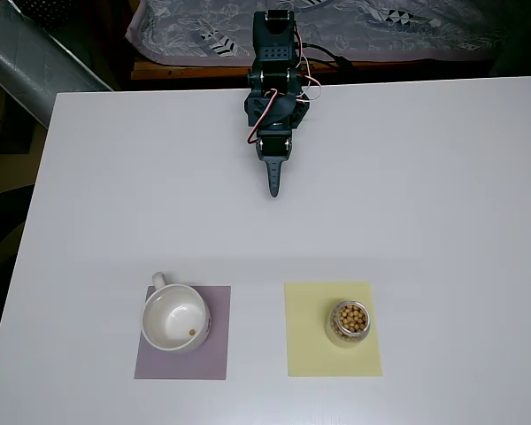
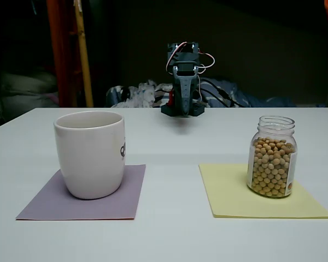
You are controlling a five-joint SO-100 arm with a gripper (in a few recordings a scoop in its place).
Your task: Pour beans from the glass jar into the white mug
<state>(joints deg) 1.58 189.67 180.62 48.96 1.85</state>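
Note:
The glass jar (image 1: 350,322) (image 2: 271,156) stands upright on a yellow mat (image 1: 332,329) (image 2: 262,192), nearly full of tan beans (image 2: 270,166). The white mug (image 1: 173,318) (image 2: 91,154) stands upright on a purple mat (image 1: 184,347) (image 2: 87,194); the overhead view shows a single bean (image 1: 191,333) on its bottom. My gripper (image 1: 273,184) (image 2: 184,101) is folded back at the far side of the table, pointing toward the objects, well away from both. Its fingers look closed together with nothing in them.
The white table (image 1: 407,177) spreads wide between the arm's base (image 1: 274,80) and the two mats. A patterned cloth (image 1: 354,27) lies behind the table's far edge.

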